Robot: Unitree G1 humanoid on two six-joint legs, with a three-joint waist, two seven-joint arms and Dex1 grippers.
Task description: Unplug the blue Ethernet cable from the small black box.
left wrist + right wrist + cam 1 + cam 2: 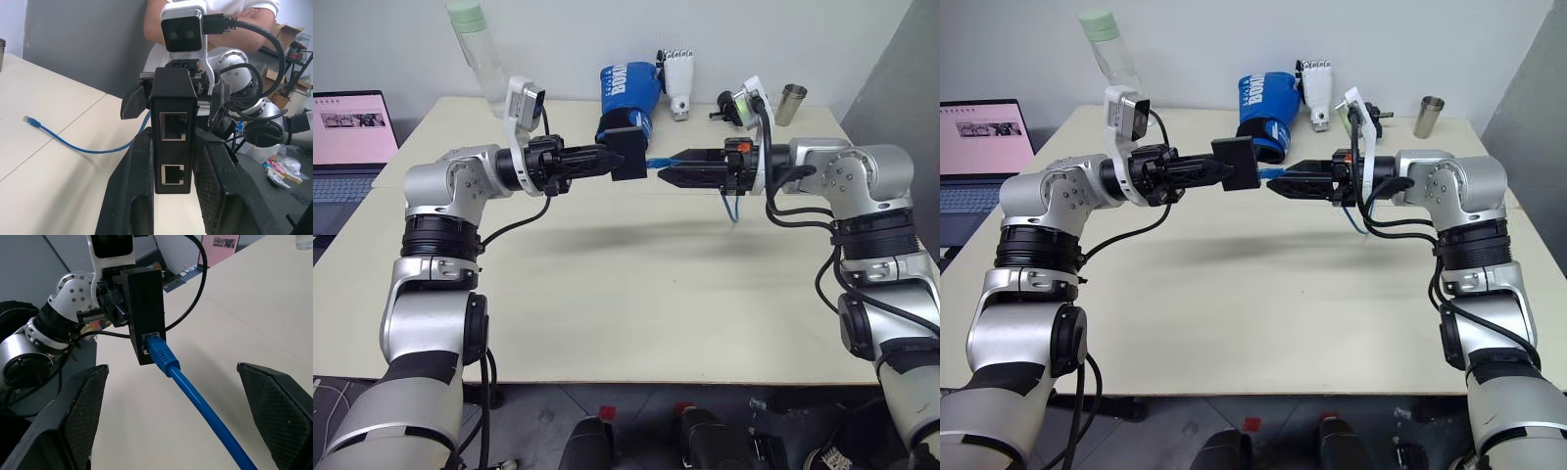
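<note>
My left gripper [607, 160] is shut on the small black box [631, 154] and holds it in the air above the table, level and pointing right. The blue Ethernet cable [195, 401] is plugged into a port on the box [144, 308]. It runs back between the fingers [83, 416] of my right gripper [668, 166], which faces the box, open, with neither finger touching the cable. The cable then hangs down [732, 211] to the table, where its free plug [29, 120] lies. The left wrist view shows two empty ports on the box [173, 122].
On the cream table [607, 294], at the back, stand a blue boxing glove [626, 88], a white robotic hand [678, 83], a metal cup [790, 103] and a clear bottle [475, 49]. A laptop [347, 147] sits far left. A person with crossed arms [215, 14] stands past the table.
</note>
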